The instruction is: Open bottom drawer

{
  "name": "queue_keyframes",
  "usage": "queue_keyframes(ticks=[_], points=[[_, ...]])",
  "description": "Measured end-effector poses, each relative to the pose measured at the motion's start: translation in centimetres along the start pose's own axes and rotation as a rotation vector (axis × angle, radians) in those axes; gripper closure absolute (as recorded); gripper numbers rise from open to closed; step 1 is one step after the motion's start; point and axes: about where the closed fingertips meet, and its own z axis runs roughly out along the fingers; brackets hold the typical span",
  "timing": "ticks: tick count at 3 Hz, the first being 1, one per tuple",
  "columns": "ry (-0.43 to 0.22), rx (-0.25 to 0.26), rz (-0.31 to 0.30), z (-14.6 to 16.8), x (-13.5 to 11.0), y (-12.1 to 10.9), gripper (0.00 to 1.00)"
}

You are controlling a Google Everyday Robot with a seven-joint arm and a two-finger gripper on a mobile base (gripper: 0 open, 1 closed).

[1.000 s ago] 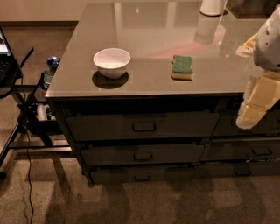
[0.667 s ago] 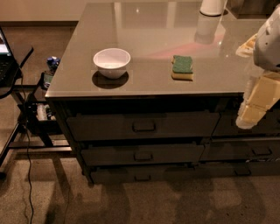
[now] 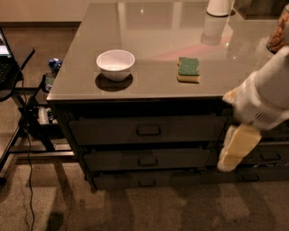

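Note:
The bottom drawer (image 3: 149, 179) is the slimmest of three stacked dark grey fronts under the counter, with a small dark handle (image 3: 146, 183) at its centre, and it looks closed. My gripper (image 3: 231, 158) hangs from the white arm (image 3: 264, 99) at the right. It sits in front of the gap between the two drawer columns, at the height of the middle drawer (image 3: 148, 160). It is right of and above the bottom drawer's handle and well apart from it.
The grey countertop (image 3: 153, 40) carries a white bowl (image 3: 115, 64), a green sponge (image 3: 188, 69) and a white cup (image 3: 220, 6) at the back. Narrower drawers (image 3: 271, 155) lie to the right. A metal stand (image 3: 18, 113) with cables stands on the left.
My gripper has moved down and to the left, from beside the counter edge to the height of the middle drawer. The drawers, bowl and sponge have not moved.

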Motion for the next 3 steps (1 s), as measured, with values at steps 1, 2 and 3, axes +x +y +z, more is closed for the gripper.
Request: queue_keyframes(ticks=[1,2,3], points=[[0.012,-0.073,0.002,6.8,0.7,2.9,0.0],[0.012,-0.073,0.002,6.7,0.7,2.9,0.0],[0.015,-0.132,0.025,10.3,1.3,4.9,0.0]])
